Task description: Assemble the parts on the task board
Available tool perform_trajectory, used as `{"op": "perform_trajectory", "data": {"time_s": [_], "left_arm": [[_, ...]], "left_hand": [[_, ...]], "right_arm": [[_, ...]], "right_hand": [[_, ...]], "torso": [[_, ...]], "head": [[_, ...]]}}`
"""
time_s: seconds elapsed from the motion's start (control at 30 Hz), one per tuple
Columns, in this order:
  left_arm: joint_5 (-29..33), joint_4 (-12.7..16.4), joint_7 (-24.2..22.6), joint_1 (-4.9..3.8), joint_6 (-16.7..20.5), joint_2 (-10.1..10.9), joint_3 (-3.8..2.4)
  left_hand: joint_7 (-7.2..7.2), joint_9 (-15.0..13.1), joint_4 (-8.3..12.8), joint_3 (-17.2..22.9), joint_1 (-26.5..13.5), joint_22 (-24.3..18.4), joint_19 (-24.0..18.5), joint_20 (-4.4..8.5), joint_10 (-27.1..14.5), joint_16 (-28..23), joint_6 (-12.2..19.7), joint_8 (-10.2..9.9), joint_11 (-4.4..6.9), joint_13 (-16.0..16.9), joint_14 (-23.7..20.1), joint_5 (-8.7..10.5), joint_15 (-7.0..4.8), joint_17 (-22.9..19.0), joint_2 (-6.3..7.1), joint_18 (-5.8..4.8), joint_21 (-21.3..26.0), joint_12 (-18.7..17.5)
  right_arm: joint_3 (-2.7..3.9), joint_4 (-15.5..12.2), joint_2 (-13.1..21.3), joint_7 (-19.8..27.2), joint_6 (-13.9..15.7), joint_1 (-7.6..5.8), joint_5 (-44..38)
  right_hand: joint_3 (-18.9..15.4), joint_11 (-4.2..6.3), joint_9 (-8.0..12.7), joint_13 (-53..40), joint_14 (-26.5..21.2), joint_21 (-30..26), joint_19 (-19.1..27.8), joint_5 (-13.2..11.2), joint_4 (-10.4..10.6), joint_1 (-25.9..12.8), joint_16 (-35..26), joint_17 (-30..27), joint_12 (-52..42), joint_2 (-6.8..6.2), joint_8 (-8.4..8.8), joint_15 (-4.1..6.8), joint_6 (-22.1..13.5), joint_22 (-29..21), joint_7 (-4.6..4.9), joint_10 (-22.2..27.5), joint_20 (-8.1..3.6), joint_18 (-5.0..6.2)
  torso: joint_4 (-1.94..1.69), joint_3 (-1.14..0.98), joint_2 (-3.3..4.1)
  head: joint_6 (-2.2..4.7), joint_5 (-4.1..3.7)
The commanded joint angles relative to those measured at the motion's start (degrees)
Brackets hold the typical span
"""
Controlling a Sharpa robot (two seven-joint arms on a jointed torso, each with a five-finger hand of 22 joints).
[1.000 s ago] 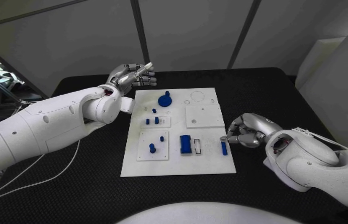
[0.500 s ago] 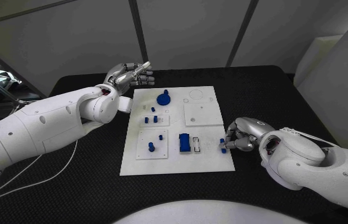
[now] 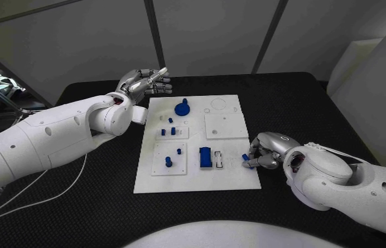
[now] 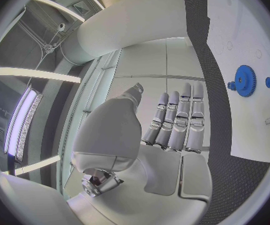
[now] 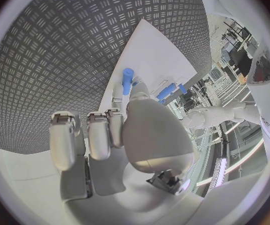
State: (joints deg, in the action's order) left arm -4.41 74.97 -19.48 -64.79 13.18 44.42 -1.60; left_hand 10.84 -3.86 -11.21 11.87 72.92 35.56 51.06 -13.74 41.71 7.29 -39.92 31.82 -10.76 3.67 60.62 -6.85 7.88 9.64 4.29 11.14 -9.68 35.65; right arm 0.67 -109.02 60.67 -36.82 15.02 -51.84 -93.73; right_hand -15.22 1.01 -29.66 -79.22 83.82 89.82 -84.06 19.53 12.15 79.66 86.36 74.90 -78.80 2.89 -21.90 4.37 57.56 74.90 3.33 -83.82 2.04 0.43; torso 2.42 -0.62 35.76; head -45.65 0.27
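Pick-up step, by the look of it: right hand [image 3: 267, 152] down at the near right edge of the task board [image 3: 198, 184], thumb and a fingertip closed on a small blue peg [image 3: 245, 157] — grasping it, with the peg tilted and poking out past the fingertips in the right wrist view [image 5: 127, 80]. Hard to tell whether its lower end is touching the board or just clear of it.

Left hand [image 3: 145, 82] raised off the far left corner of the board, fingers straight and side by side, holding nothing — released and well apart from every part.

Likely next: lift the peg clear, turn it upright, carry it to its socket. Which socket is meant cannot be told from here.

Around the right hand, on its inner side: a blue block [image 3: 205, 158] just beside a small white-framed slot [image 3: 217, 160], both near the fingers and easy to knock on the way up. Further off, toward the left hand: a short blue post [image 3: 168, 161] on a raised white tile, a pair of small blue pieces [image 3: 168, 131], and a blue gear [image 3: 183, 110] with a knob, seen also from the left wrist [image 4: 244, 80]. Black counter [image 3: 88, 198] all round the board.

Main hazard, as a guess: the peg slipping or twisting in so light a pinch.
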Motion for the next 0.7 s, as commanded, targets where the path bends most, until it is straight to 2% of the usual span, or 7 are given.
{"op": "perform_trajectory", "data": {"time_s": [0.03,0.17,0.23,0.33,0.5,0.6,0.7], "left_arm": [[0.16,0.09,-0.26,-0.08,-0.52,0.0,-0.05],[0.16,0.1,-0.24,-0.07,-0.55,-0.01,-0.05],[0.16,0.1,-0.24,-0.07,-0.55,0.0,-0.05],[0.16,0.12,-0.21,-0.07,-0.54,0.05,-0.05],[0.16,0.13,-0.17,-0.07,-0.52,0.07,-0.05],[0.16,0.11,-0.12,-0.07,-0.56,0.08,-0.05],[0.16,0.06,-0.09,-0.06,-0.58,0.04,-0.05]], "left_hand": [[3.31,0.06,0.13,0.21,0.44,-0.11,-0.12,-0.19,-0.12,-0.27,0.49,0.2,-0.22,-0.01,0.5,0.18,0.06,-0.07,-0.21,-0.72,0.25,-0.21],[3.31,0.06,0.13,0.21,0.44,-0.11,-0.12,-0.19,-0.12,-0.27,0.49,0.2,-0.22,-0.01,0.5,0.18,0.06,-0.07,-0.21,-0.72,0.25,-0.21],[3.31,0.06,0.13,0.21,0.44,-0.11,-0.12,-0.19,-0.12,-0.27,0.49,0.2,-0.22,-0.01,0.5,0.18,0.06,-0.07,-0.21,-0.72,0.25,-0.21],[3.31,0.06,0.18,0.21,0.48,-0.19,-0.11,-0.2,-0.12,-0.32,0.51,0.21,-0.23,-0.01,0.53,0.19,0.06,-0.09,-0.24,-0.72,0.27,-0.23],[3.31,0.06,0.18,0.21,0.48,-0.19,-0.11,-0.2,-0.12,-0.32,0.51,0.21,-0.23,-0.01,0.53,0.19,0.06,-0.09,-0.24,-0.72,0.27,-0.23],[3.31,0.06,0.24,0.24,0.55,-0.26,-0.1,-0.2,-0.13,-0.37,0.52,0.22,-0.22,-0.01,0.55,0.18,0.07,-0.12,-0.29,-0.72,0.28,-0.25],[3.31,0.05,0.38,0.34,0.74,-0.4,-0.08,-0.21,-0.13,-0.47,0.54,0.24,-0.22,-0.01,0.6,0.15,0.07,-0.16,-0.45,-0.71,0.31,-0.28]], "right_arm": [[-0.23,0.55,-0.55,-0.15,-3.21,0.49,-0.81],[-0.23,1.18,-1.41,-0.37,-4.29,0.79,-1.71],[-0.24,1.33,-1.63,-0.51,-4.46,0.85,-2.09],[-0.24,1.45,-1.88,-0.69,-4.49,0.92,-2.76],[-0.24,1.23,-1.98,-0.92,-4.63,0.96,-3.17],[-0.23,0.79,-1.74,-1.16,-3.9,0.97,-1.2],[-0.22,0.2,-1.39,-1.31,-2.54,0.96,2.48]], "right_hand": [[0.94,-0.06,0.5,-2.86,4.85,0.01,-5.77,-1.48,-1.15,3.02,-0.17,8.45,0.49,1.08,0.84,0.05,0.34,14.94,-0.04,-1.01,0.24,-0.37],[4.21,0.08,1.0,-2.85,4.86,-0.02,-5.75,-6.71,-3.5,7.53,-0.15,8.53,0.67,2.61,2.13,0.21,0.68,14.92,-0.17,-0.89,0.04,-0.36],[5.47,0.04,1.27,-2.83,4.86,-0.01,-5.75,-7.73,-4.04,8.44,-0.15,8.54,0.77,2.98,2.74,0.18,0.92,14.93,-0.1,-0.84,0.0,-0.36],[6.57,0.07,1.47,-2.8,4.87,0.01,-5.77,-8.03,-4.37,8.9,-0.14,8.58,0.88,3.24,3.25,0.17,1.15,14.95,-0.15,-0.8,0.02,-0.37],[8.39,-0.02,1.76,-2.7,4.87,0.01,-5.78,-6.74,-4.67,8.93,-0.15,8.59,1.14,2.97,4.23,0.09,1.42,14.95,-0.03,-0.68,0.06,-0.37],[10.48,0.04,1.84,-2.48,4.87,0.04,-5.8,-3.74,-4.77,8.53,-0.18,8.58,1.57,2.18,4.98,0.12,1.92,14.97,-0.04,-0.58,0.05,-0.38],[12.07,0.09,1.79,-2.51,4.88,0.09,-5.85,-2.3,-4.54,7.77,-0.15,8.65,1.59,1.52,5.45,0.14,2.2,15.02,-0.11,-0.69,0.06,-0.4]], "torso": [[0.06,0.0,0.02],[-0.04,0.02,-0.02],[-0.06,0.03,-0.03],[-0.03,0.01,0.01],[0.01,0.0,-0.02],[0.02,-0.02,-0.01],[0.07,-0.03,-0.04]], "head": [[-0.05,0.03],[-0.22,-0.07],[-0.25,-0.01],[-0.3,0.06],[-0.28,0.16],[-0.3,0.28],[-0.43,0.38]]}}
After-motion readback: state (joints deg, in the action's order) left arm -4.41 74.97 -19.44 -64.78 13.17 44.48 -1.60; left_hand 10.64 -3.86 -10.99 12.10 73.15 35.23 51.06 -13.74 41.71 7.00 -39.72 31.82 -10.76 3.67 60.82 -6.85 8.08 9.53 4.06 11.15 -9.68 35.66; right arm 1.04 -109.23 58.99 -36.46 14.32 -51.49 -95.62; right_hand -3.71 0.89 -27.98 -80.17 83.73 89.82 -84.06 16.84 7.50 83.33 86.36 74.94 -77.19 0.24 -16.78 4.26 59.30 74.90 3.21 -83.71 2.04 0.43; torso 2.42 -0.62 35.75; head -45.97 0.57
